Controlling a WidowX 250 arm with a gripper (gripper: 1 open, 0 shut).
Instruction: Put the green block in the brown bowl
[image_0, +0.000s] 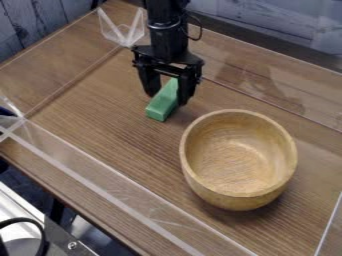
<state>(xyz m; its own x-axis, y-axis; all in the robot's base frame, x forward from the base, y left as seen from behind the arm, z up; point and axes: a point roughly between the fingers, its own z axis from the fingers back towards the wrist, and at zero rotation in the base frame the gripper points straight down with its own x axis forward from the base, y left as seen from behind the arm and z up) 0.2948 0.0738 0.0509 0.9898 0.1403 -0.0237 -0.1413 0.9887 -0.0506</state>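
The green block (162, 104) lies flat on the wooden table, left of and slightly behind the brown bowl (238, 158). My black gripper (166, 89) hangs straight down over the block's far end, its fingers (140, 84) spread on either side of the block. The jaws are open and the block rests on the table between them. The bowl stands upright with nothing inside, its rim a short gap away from the block's near end.
The table (94, 120) is wood-grain, ringed by low clear plastic walls (80, 160) along the front and sides. A V-shaped clear plastic piece (123, 30) sits behind the gripper. The table's front edge drops off at the lower left.
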